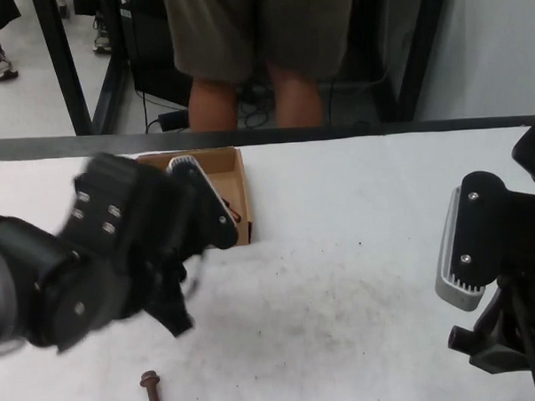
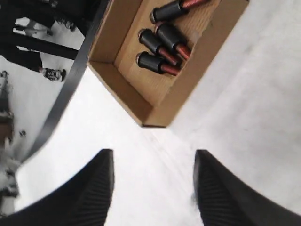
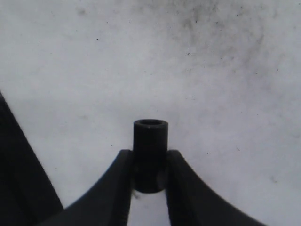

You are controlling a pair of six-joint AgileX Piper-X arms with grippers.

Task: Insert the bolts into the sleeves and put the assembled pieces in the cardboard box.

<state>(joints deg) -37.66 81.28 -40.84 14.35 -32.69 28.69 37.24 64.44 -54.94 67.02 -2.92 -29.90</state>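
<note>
The right end effector (image 3: 149, 162) is clamped on the stiff sleeve (image 3: 150, 136), whose bore points away from its fingers. The left end effector (image 2: 154, 160) hangs spread and empty, with the cardboard box (image 2: 160, 108) just ahead. The loose bolt (image 1: 152, 394) on the surface looks rigid and slippery, so it is probably best gripped by the shank near the head.

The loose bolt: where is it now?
In the high view, the bolt lies near-left on the bench, by the left arm, apart from the cardboard box.
</note>
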